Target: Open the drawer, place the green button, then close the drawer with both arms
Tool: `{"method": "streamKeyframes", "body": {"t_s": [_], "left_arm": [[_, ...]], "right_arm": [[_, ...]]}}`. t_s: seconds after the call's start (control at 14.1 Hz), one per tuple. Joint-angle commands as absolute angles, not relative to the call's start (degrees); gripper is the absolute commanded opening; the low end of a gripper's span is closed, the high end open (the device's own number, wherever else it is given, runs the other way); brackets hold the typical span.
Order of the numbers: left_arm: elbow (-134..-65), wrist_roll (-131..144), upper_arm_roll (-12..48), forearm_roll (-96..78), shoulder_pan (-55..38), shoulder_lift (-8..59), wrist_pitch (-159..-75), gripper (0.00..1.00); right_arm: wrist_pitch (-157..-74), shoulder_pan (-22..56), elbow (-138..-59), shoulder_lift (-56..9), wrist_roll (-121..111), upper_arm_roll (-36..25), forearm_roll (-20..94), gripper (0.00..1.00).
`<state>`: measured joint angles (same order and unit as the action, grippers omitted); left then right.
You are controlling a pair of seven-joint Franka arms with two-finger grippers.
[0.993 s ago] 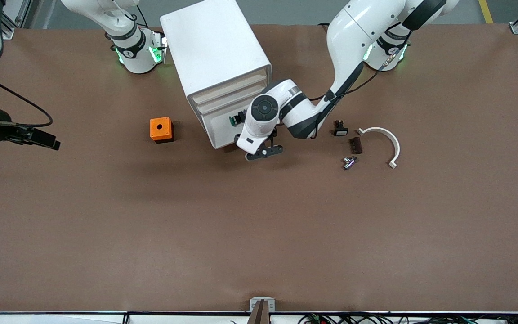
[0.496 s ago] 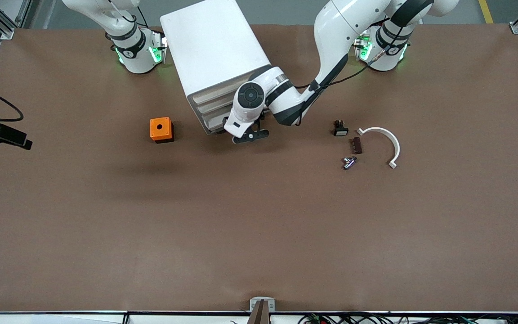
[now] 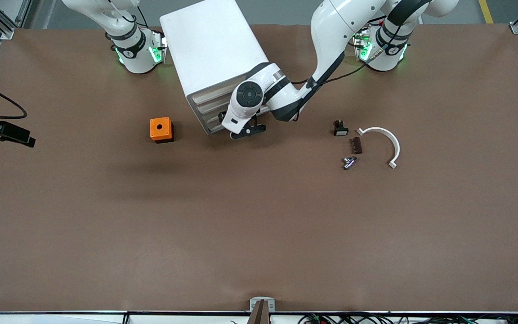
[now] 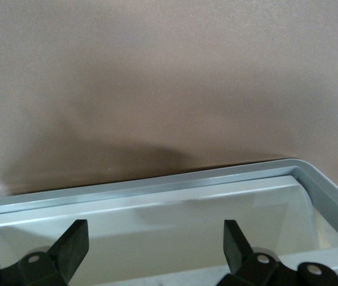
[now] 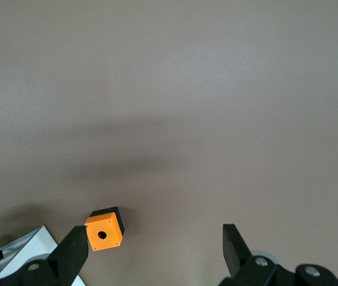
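Observation:
The white cabinet point(image 3: 214, 54) stands between the arm bases, and its drawers point(image 3: 209, 108) all sit pushed in. My left gripper point(image 3: 246, 130) is low against the cabinet's front, by the lowest drawer. In the left wrist view the left gripper point(image 4: 154, 229) is open and empty, its fingertips point(image 4: 74, 235) right at the pale drawer front point(image 4: 264, 202). The button is hidden. My right gripper point(image 3: 23, 137) hangs high over the right arm's end of the table. In the right wrist view the right gripper point(image 5: 154, 235) is open and empty.
An orange box with a round hole point(image 3: 161, 129) sits beside the cabinet toward the right arm's end; it also shows in the right wrist view point(image 5: 103, 231). Toward the left arm's end lie a small black part point(image 3: 340, 128), a brown part point(image 3: 356, 145), a metal part point(image 3: 349, 162) and a white curved piece point(image 3: 389, 134).
The left gripper has pushed the open lowest drawer back into the cabinet, and the green-capped button in it has gone out of sight. The right gripper has drawn back toward the table's end.

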<state>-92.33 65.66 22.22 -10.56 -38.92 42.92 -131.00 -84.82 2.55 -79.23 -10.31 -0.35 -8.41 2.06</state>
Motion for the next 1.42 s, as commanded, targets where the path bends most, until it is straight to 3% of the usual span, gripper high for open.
{"method": "streamKeyframes", "body": {"t_s": [0.0, 0.57, 0.99, 1.21, 1.35], "left_arm": [[-92.3, 66.4, 22.8, -13.0, -40.3, 42.7, -131.4, 1.0], [-91.8, 65.0, 21.4, -9.9, -33.7, 39.6, -130.0, 1.0], [-90.0, 62.9, 21.5, 7.9, -23.7, 33.8, -125.7, 1.0], [-89.6, 55.5, 21.7, 7.9, -18.3, 30.7, -121.5, 1.0], [-89.5, 52.7, 21.7, 7.9, -16.0, 28.7, -119.5, 1.0]], "right_arm": [[-84.0, 0.3, -77.5, -9.5, -0.7, -6.9, 1.7, 1.0], [-83.2, -1.4, -77.4, -9.1, -0.8, -4.7, 1.0, 1.0], [-82.5, -1.8, -77.8, -8.8, -0.1, -4.8, 0.9, 1.0], [-83.0, -1.9, -80.1, -5.7, 0.0, -4.9, 1.0, 1.0], [-86.6, -1.9, -85.7, -1.3, 0.0, -4.9, 1.0, 1.0]]}}
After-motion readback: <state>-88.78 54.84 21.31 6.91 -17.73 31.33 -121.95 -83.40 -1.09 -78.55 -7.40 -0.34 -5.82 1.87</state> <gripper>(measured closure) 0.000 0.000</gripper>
